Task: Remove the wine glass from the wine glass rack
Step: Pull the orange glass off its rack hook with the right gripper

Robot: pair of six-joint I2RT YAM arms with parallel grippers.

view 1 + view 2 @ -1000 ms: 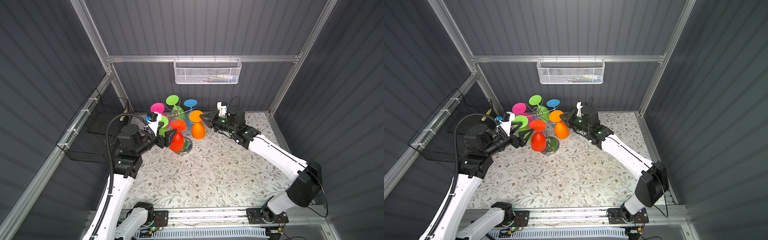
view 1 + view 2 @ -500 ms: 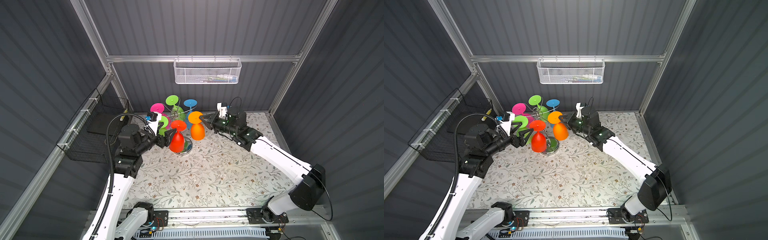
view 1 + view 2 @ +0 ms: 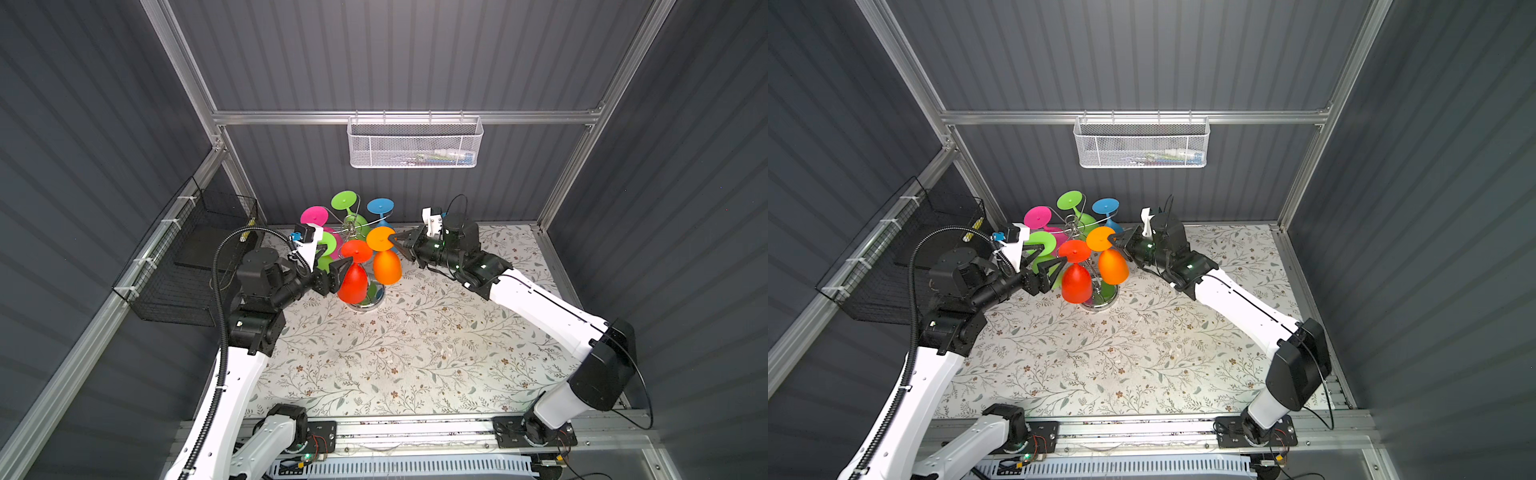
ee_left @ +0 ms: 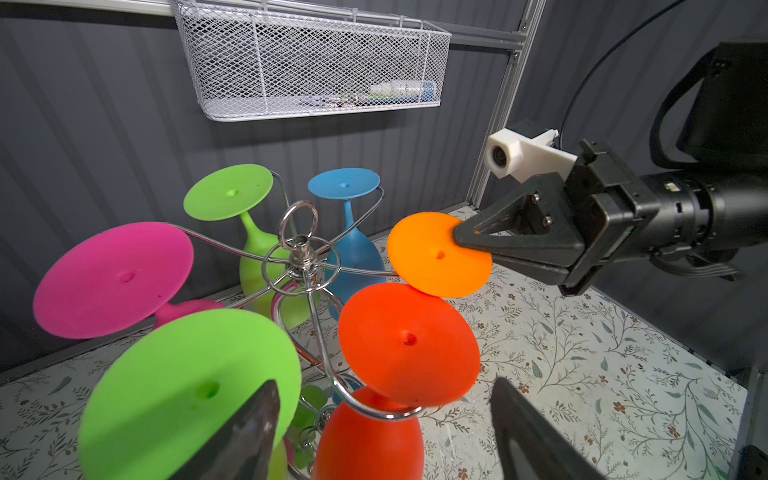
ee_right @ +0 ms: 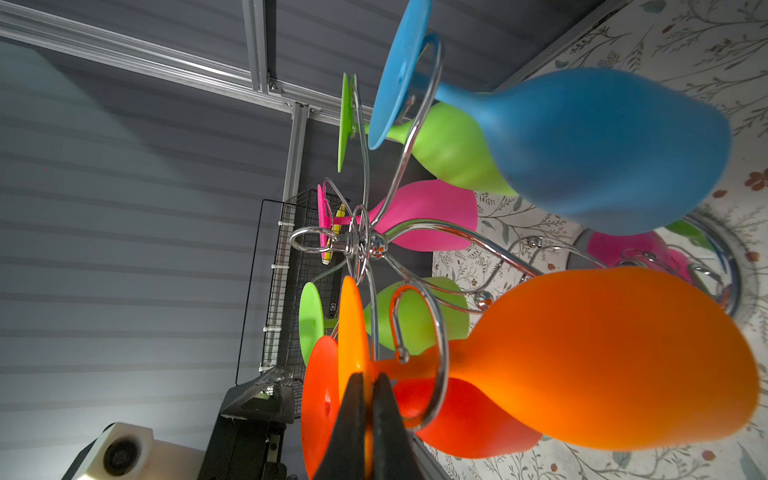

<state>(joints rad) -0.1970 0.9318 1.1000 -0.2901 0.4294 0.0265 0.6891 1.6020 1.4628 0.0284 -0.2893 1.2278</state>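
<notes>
Six matte, opaque glasses hung bowl-down from the wine glass rack (image 4: 300,254), a shiny chrome wire stand. Its thin curled arms fanned out from a ringed hub above a round, mirror-like base, near the back of the floral-print tablecloth (image 3: 395,353). Each glass had a flat round foot on top, a slim stem and a bulbous, egg-shaped bowl: one pink, one blue, two lime green, the red glass (image 3: 353,282) and the orange wine glass (image 3: 387,266). The orange wine glass hung on the rack on the side nearest the right arm, and the right wrist view showed its stem threaded through a chrome hook. The right gripper (image 4: 461,243), black with wedge-shaped fingers, was pinched tight on the rim of that glass's foot disc, one finger on each face. The left gripper (image 3: 1052,254) held nothing, with its jaws spread wide on either side of the top of the red glass's bowl; whether they touched it I could not tell. A white mesh basket (image 3: 413,143) hung on the back wall and a black wire basket (image 3: 187,266) on the left wall. Compared with a second before, the orange wine glass and the right gripper sat slightly nearer the red glass, while the left gripper had kept its place and its spread
</notes>
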